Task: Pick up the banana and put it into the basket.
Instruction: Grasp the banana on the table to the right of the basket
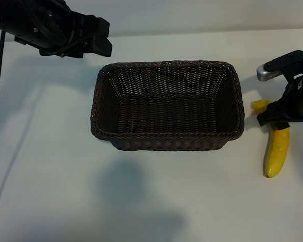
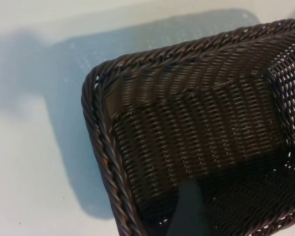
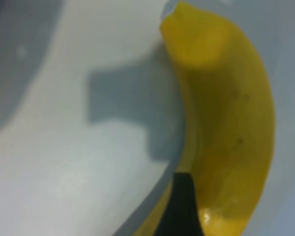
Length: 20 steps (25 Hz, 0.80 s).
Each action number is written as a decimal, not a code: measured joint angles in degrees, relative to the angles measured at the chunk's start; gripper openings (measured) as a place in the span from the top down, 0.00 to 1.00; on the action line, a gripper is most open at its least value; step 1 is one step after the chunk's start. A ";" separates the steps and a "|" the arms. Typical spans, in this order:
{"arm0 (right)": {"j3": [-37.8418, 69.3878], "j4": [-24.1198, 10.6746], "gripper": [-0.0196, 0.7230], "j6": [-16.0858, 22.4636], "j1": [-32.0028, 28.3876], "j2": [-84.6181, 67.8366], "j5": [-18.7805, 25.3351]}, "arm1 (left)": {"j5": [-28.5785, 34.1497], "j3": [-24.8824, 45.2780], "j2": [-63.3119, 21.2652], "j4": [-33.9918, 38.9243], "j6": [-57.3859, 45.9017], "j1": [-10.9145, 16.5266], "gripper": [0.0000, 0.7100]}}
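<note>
Banana [image 1: 276, 151] lengthwise beside basket [image 1: 167, 143], stem toward far edge

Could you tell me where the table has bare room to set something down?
Free: the wide stretch in front of the basket and the table at its left. Crowded: the right strip, where the right claw hangs open over the banana.
</note>
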 joint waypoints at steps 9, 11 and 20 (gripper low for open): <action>-0.05 1.53 0.19 -1.26 0.05 2.05 0.08 | -0.49 0.00 0.00 0.00 0.00 0.00 0.17; -0.05 1.97 0.19 -1.31 0.05 3.46 0.08 | -0.54 0.00 0.00 0.00 0.00 0.00 0.17; -0.05 2.54 0.19 -1.36 0.05 5.42 -1.55 | -0.55 0.00 0.00 0.00 0.00 0.00 0.17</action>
